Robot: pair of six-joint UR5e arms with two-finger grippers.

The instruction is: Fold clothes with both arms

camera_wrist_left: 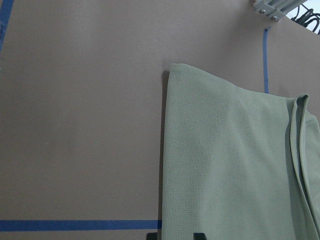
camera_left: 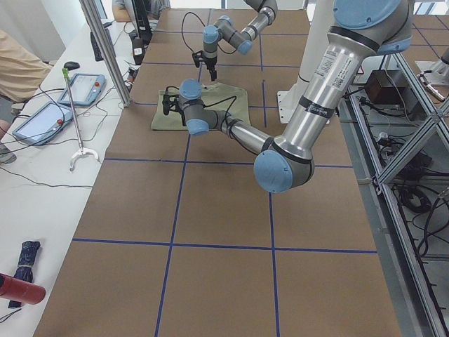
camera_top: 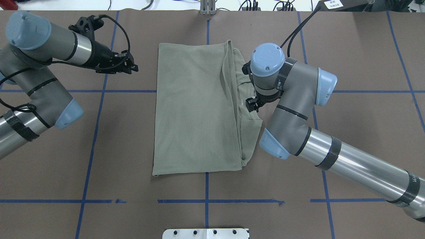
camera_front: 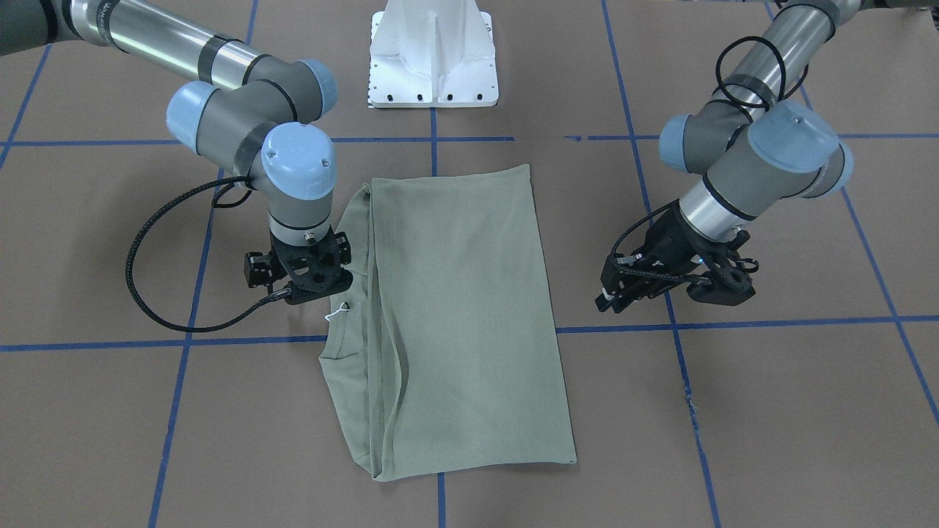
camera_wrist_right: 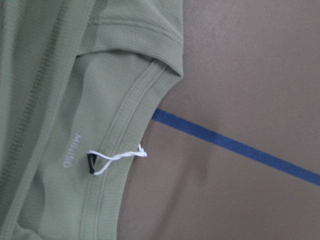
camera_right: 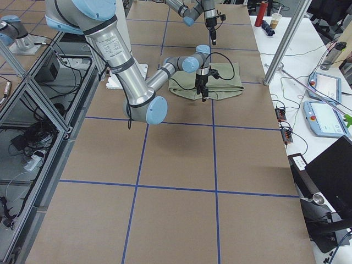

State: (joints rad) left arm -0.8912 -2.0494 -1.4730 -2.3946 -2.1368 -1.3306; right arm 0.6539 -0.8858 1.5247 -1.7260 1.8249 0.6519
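Observation:
The sage-green shirt [camera_front: 462, 315] lies flat on the brown table, folded lengthwise into a long rectangle [camera_top: 196, 113]. Its ribbed collar [camera_wrist_right: 130, 125] and a white tag string [camera_wrist_right: 117, 157] lie at the edge on my right arm's side. My right gripper [camera_front: 323, 290] hangs just above that collar edge, pointing down. None of its fingers show in the right wrist view, and it holds nothing. My left gripper [camera_front: 607, 297] stays off the cloth, out past the shirt's opposite long edge [camera_top: 134, 68]. Its two dark fingertips [camera_wrist_left: 152, 235] peek in close together at the bottom of the left wrist view, with nothing held.
The white pedestal base [camera_front: 433, 59] stands at the robot's side of the table. Blue tape lines [camera_front: 249, 341] cross the brown surface. In the exterior left view, tablets [camera_left: 42, 119] and cables lie on a side table.

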